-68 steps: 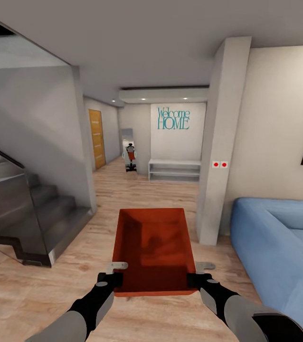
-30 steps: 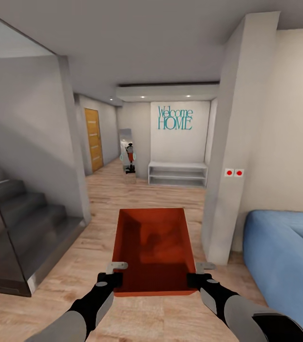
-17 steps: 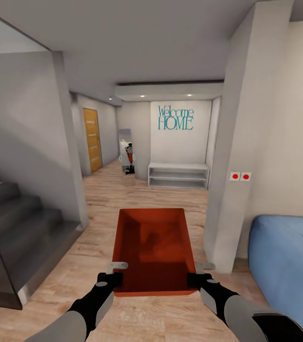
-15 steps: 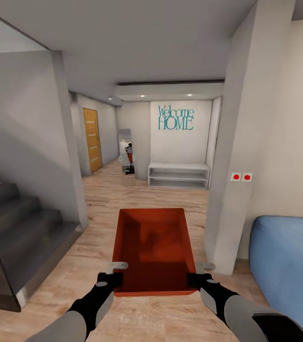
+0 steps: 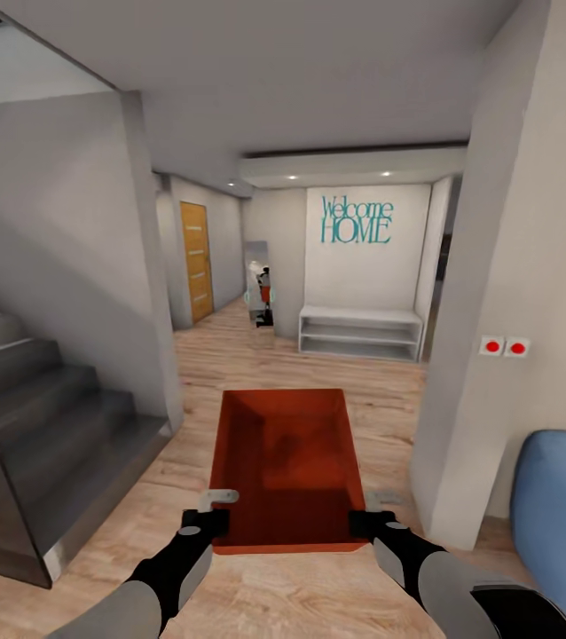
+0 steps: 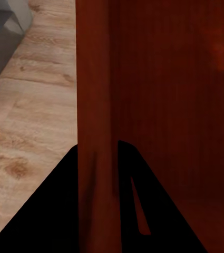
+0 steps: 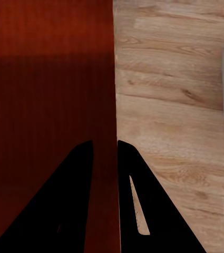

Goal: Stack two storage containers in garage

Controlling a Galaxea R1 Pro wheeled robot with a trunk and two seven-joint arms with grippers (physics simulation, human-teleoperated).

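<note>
An orange-red storage container (image 5: pixel 285 466) is carried in front of me above the light wood plank floor, open side up and empty. My left gripper (image 5: pixel 215 513) is shut on its left wall near the closest corner, and my right gripper (image 5: pixel 370 512) is shut on its right wall. Up close, the left gripper (image 6: pixel 97 158) has the container wall (image 6: pixel 93 79) pinched between its black fingers. In the right wrist view the gripper (image 7: pixel 105 155) clamps the other wall (image 7: pixel 107 74) the same way.
Dark grey stairs (image 5: pixel 39 435) with a glass side rise at the left. A white pillar (image 5: pixel 487 337) and a blue sofa (image 5: pixel 560 506) stand at the right. Ahead, a hallway leads to a white shelf (image 5: pixel 360 333), a mirror (image 5: pixel 259 284) and an orange-wood door (image 5: pixel 197 260).
The camera has rolled forward and turned a little left: stairs, pillar and sofa have slid right and grown nearer. Both grippers keep the same hold on the container.
</note>
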